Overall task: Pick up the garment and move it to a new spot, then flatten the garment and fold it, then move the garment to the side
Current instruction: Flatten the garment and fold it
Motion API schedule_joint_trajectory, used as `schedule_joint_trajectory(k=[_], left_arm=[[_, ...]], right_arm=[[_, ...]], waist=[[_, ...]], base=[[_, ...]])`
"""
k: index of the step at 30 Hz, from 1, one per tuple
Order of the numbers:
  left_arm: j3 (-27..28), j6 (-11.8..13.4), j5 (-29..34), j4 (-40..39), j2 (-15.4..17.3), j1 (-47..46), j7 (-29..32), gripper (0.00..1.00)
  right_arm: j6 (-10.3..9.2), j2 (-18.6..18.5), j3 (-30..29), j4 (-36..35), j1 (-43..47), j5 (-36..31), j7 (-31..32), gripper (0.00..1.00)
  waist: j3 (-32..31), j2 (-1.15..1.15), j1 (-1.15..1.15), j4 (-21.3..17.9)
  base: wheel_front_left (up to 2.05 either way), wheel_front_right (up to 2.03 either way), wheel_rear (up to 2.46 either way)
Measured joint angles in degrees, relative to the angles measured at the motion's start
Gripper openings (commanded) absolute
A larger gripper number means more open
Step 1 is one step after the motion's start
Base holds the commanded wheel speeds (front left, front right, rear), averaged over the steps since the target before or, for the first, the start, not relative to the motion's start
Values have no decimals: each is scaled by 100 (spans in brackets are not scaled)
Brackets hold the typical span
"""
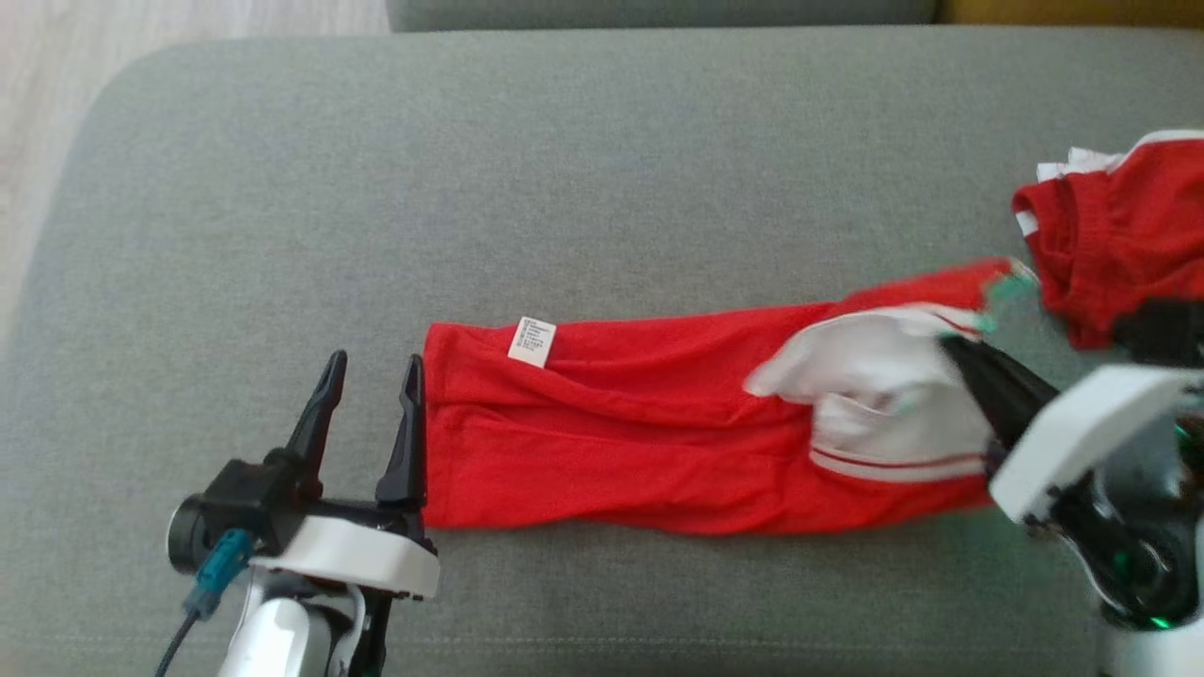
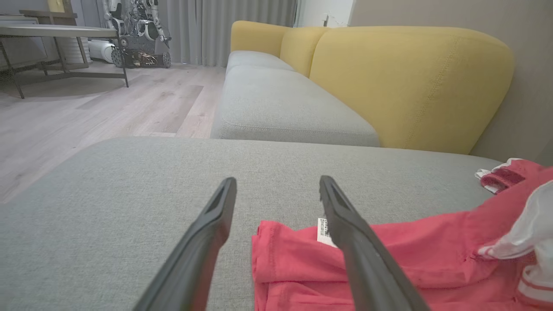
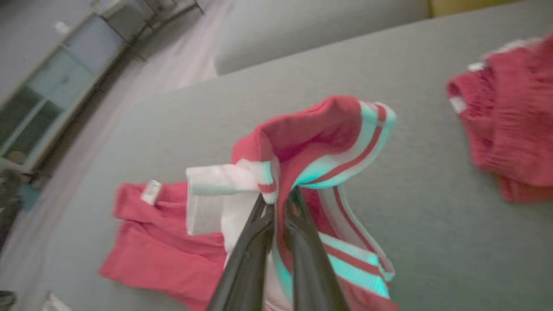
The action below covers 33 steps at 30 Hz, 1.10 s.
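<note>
The soft red garment [image 1: 611,451] lies long in the middle of the fuzzy grey cushion [image 1: 470,188]. At 3 o'clock the right gripper [image 1: 950,346] pinches its white striped end tight. At 8 o'clock the left gripper [image 1: 374,365] has fingers wide, holding nothing, beside the hem. Another red cloth [image 1: 1119,235] sits crumpled at 2 o'clock.

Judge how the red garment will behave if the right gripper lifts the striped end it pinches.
Probably floppy: the red garment bunches and drapes around the shut right gripper. Likely light, since a thin pinch raises the white striped end. The rest would probably drag along the grey cushion rather than lift flat.
</note>
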Motion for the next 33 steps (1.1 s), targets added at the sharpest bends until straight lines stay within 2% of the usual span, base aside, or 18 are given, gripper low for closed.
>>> schedule_joint_trajectory(k=[5,9,13,21,29,30,31,32,33], left_arm=[[-29,-47,12,35,-34,35,0,100],[-40,-51,19,66,-46,96,-11,100],[-68,-119,19,110,-67,94,-16,100],[-200,-198,62,160,-115,71,-16,100],[-264,-246,62,220,-186,-129,-16,100],[-263,-246,62,230,-189,-150,-16,100],[-263,-246,62,229,-191,-163,-16,100],[-263,-245,62,231,-196,-163,-16,100],[-260,-244,62,232,-197,-163,-16,100]], right_arm=[[0,208,403,-192,-268,790,465,0],[0,323,867,172,-363,1272,347,0],[0,333,1514,990,-659,1946,-357,0],[0,322,2976,2782,-1664,2840,-2020,0],[0,298,4245,3996,-2497,3627,-2902,0],[0,293,4359,4095,-2548,3733,-2986,7],[0,286,4481,4170,-2607,3807,-3074,51],[0,280,4584,4202,-2655,3902,-3174,100],[0,274,4697,4232,-2715,4014,-3283,100]], waist=[[-155,0,0,153],[-227,0,0,350],[-245,0,0,570],[-99,0,0,1014],[164,0,0,1306],[188,0,0,1319],[213,0,0,1323],[231,0,0,1320],[242,0,0,1307]], base=[[0,0,0],[0,0,0],[0,0,0],[0,0,0],[0,0,0],[0,0,0],[0,0,0],[0,0,0],[0,0,0]])
